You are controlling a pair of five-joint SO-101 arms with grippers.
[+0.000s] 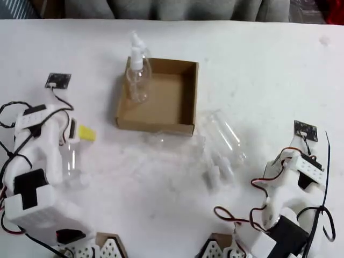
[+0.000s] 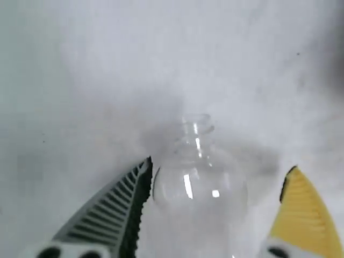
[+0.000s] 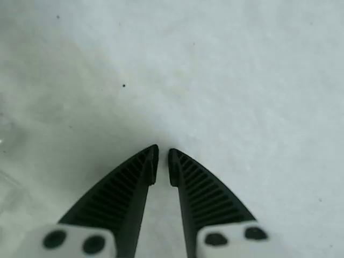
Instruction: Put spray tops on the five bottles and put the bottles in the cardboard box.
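In the left wrist view a clear bottle (image 2: pixel 199 185) with a bare neck lies on the white table between the grey and yellow fingers of my left gripper (image 2: pixel 217 177), which is open around it. From above, the yellow finger (image 1: pixel 86 133) and that bottle (image 1: pixel 72 161) are at the left. The cardboard box (image 1: pixel 185 94) holds one bottle with a spray top (image 1: pixel 138 75) against its left wall. More clear bottles (image 1: pixel 226 138) lie right of the box, with loose spray tops (image 1: pixel 216 174) in front of them. My right gripper (image 3: pixel 162 158) is shut over bare table.
The right arm (image 1: pixel 290 183) stands at the table's front right with red and black cables around it. Small black boards (image 1: pixel 58 80) (image 1: pixel 305 129) lie on the table beside each arm. A faint clear item (image 1: pixel 161 141) lies just before the box.
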